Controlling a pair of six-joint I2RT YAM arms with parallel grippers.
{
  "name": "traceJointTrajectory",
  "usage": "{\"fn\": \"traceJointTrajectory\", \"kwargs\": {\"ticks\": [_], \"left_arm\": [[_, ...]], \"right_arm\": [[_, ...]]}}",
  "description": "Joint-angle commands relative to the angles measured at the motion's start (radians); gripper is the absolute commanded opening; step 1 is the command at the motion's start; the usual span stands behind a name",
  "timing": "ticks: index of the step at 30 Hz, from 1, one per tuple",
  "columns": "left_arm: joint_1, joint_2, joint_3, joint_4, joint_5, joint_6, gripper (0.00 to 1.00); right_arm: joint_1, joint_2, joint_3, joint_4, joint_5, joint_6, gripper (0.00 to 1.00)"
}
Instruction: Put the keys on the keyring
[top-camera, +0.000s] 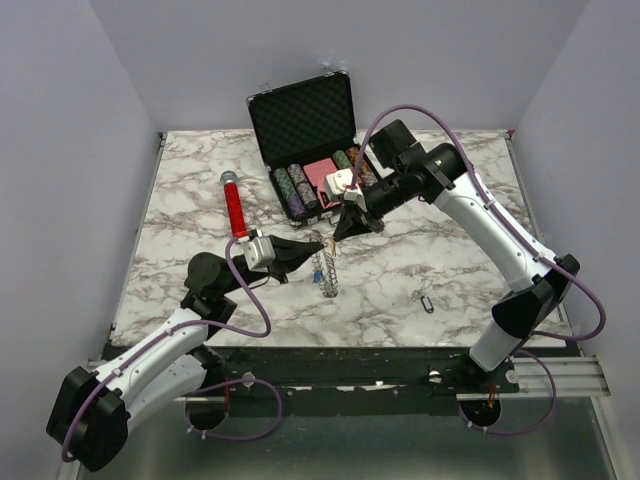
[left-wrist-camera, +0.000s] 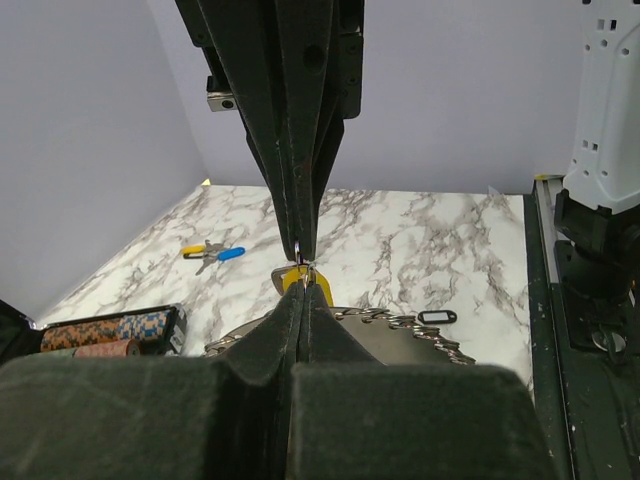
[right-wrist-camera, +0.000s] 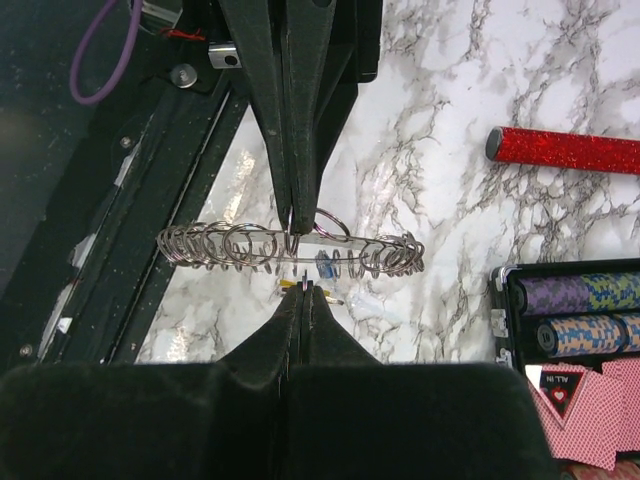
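The keyring (top-camera: 327, 272) is a large silver ring fringed with small rings; it hangs on edge well above the table. My left gripper (top-camera: 320, 246) is shut on its top rim, as the right wrist view shows (right-wrist-camera: 300, 222). The ring's fringe (left-wrist-camera: 420, 328) spreads below my left fingertips (left-wrist-camera: 303, 278). My right gripper (top-camera: 341, 235) is shut on the yellow-tagged key (left-wrist-camera: 293, 281), tip to tip with the left gripper, just above the ring (right-wrist-camera: 290, 246). A black-tagged key (top-camera: 427, 301) lies on the table to the right. A yellow and a blue tagged key (left-wrist-camera: 212, 253) lie further off.
An open black poker case (top-camera: 305, 125) with chips and red cards stands at the back centre, close behind the right gripper. A red glittery cylinder (top-camera: 235, 207) lies left of it. The table's front edge with the black rail (top-camera: 330, 355) is near.
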Motion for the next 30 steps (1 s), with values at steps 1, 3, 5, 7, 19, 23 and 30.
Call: {"fn": "traceJointTrajectory", "kwargs": {"ticks": [1, 3, 5, 7, 19, 23, 30], "left_arm": [[-0.002, 0.0, 0.005, 0.063, -0.038, -0.018, 0.0], [-0.003, 0.0, 0.003, 0.063, -0.05, -0.02, 0.0], [-0.003, -0.001, 0.003, 0.063, -0.055, -0.021, 0.0], [-0.002, 0.0, 0.003, 0.063, -0.058, -0.024, 0.0], [-0.005, 0.004, 0.0, 0.069, -0.057, -0.027, 0.0], [-0.005, 0.007, 0.001, 0.069, -0.061, -0.027, 0.0], [-0.006, 0.008, 0.002, 0.071, -0.058, -0.03, 0.0]], "right_arm": [[0.016, 0.013, 0.032, -0.001, -0.008, 0.005, 0.0], [0.017, 0.014, 0.034, -0.002, -0.009, 0.002, 0.01], [0.017, 0.014, 0.037, -0.001, -0.009, 0.003, 0.0], [0.02, 0.017, 0.04, -0.001, -0.009, 0.003, 0.0], [0.023, 0.022, 0.048, 0.011, -0.011, 0.025, 0.01], [0.023, 0.022, 0.046, 0.011, -0.009, 0.028, 0.01], [0.022, 0.019, 0.042, 0.036, -0.003, 0.063, 0.01]]}}
